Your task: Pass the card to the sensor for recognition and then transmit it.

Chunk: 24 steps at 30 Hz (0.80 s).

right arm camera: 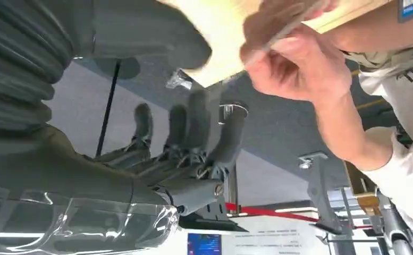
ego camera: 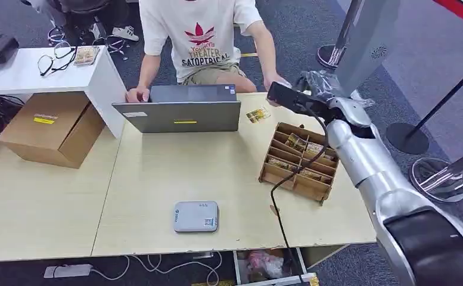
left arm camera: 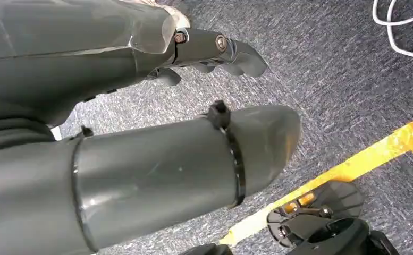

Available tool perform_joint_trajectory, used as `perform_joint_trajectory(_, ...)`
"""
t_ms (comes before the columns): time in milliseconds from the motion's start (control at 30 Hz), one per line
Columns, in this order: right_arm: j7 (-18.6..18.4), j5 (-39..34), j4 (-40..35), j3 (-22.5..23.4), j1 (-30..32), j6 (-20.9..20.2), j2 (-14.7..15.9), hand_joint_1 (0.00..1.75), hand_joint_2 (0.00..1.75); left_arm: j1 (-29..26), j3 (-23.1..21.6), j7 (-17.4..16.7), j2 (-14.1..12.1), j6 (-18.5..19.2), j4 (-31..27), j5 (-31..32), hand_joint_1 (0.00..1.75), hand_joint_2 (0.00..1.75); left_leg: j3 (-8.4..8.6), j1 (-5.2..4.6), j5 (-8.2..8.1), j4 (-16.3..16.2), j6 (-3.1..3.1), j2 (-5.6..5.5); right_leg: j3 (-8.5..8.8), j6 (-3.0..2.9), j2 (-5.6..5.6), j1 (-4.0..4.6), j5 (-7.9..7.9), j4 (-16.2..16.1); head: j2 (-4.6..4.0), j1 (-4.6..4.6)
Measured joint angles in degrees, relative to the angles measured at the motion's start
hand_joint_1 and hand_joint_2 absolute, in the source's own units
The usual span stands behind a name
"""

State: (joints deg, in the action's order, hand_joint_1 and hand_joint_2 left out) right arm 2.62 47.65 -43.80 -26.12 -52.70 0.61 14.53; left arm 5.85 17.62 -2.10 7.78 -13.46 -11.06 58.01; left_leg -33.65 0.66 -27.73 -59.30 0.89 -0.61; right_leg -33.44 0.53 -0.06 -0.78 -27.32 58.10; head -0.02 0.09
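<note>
Reaching past the pale wooden tabletop (ego camera: pixel 157 179) at two o'clock, the right robot hand (right arm camera: pixel 193 143) spreads empty fingers beside a person's hand (right arm camera: pixel 294 64) pinching a thin card (right arm camera: pixel 286 29); the left robot hand (left arm camera: pixel 215 50) hangs, fingers loosely apart.

We see a matt pale wood table (ego camera: pixel 157 179), a thin plywood rack (ego camera: pixel 300 162) near its right edge, a brown cardboard box (ego camera: pixel 53 128) at its left, a smooth grey plastic sensor (ego camera: pixel 196 215), and a glossy silver metal arm (ego camera: pixel 372 167).
</note>
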Motion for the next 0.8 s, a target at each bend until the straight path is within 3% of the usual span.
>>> perform_joint_trajectory(400,1.22,1.55,-2.22,1.2,3.56,3.08,-0.35,0.0,1.75,0.01,-0.28,-0.28,0.02,-0.2,0.0,-0.33,0.0,0.0,0.0,0.0,0.0,0.0,0.0,0.0,0.0,0.0,0.01,0.0,0.0,0.0,0.0,-0.02)
perform_joint_trajectory(800,4.54,1.55,-20.69,5.0,17.37,13.65,-0.92,0.0,1.75,-0.12,-0.31,0.37,0.07,-0.98,0.0,-1.29,0.0,0.0,-0.01,0.0,-0.01,0.01,0.0,-0.03,0.0,0.02,-0.02,0.0,-0.02,-0.01,0.0,-0.02)
